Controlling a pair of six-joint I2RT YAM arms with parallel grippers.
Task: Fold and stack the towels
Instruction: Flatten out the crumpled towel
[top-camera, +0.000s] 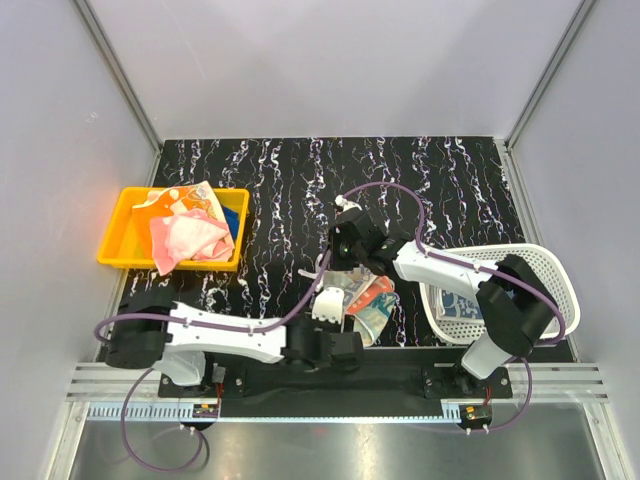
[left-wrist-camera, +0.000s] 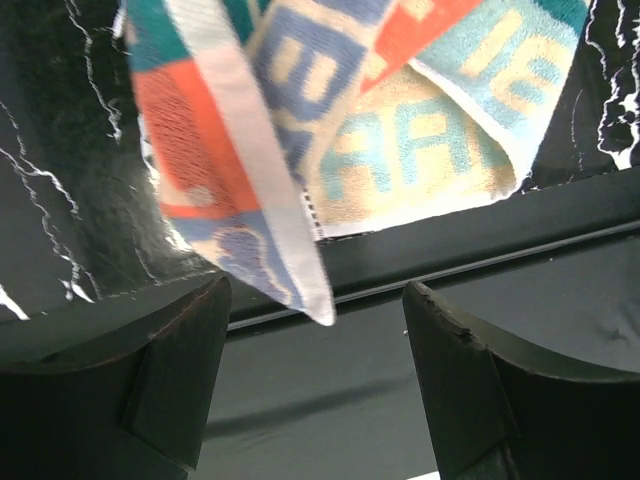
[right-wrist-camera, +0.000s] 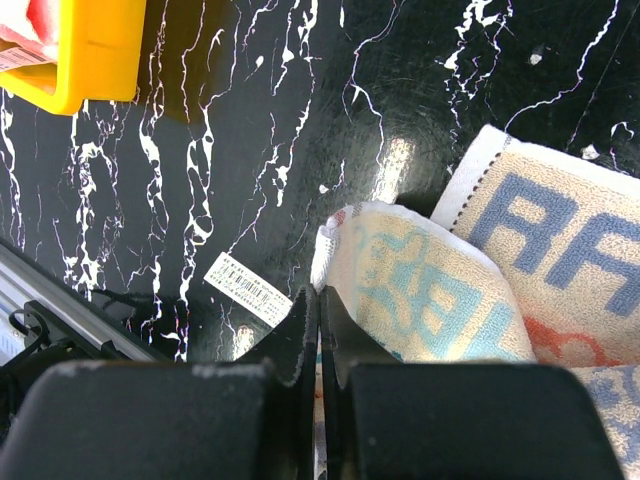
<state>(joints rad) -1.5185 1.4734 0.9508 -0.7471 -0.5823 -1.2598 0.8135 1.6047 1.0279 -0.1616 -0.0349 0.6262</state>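
Observation:
A cartoon-printed towel in orange, teal and white lies bunched near the table's front edge. My right gripper is shut on a raised fold of it; the wrist view shows cloth pinched between the closed fingers and the towel spreading to the right. My left gripper is open and empty just in front of the towel. In its wrist view a corner of the towel hangs down towards the gap of the gripper. Pink, orange-printed and blue towels lie in the tray.
A yellow tray stands at the left; its corner shows in the right wrist view. A white mesh basket stands at the right, behind my right arm. A white barcode label lies on the black marbled table. A metal rail runs along the near edge.

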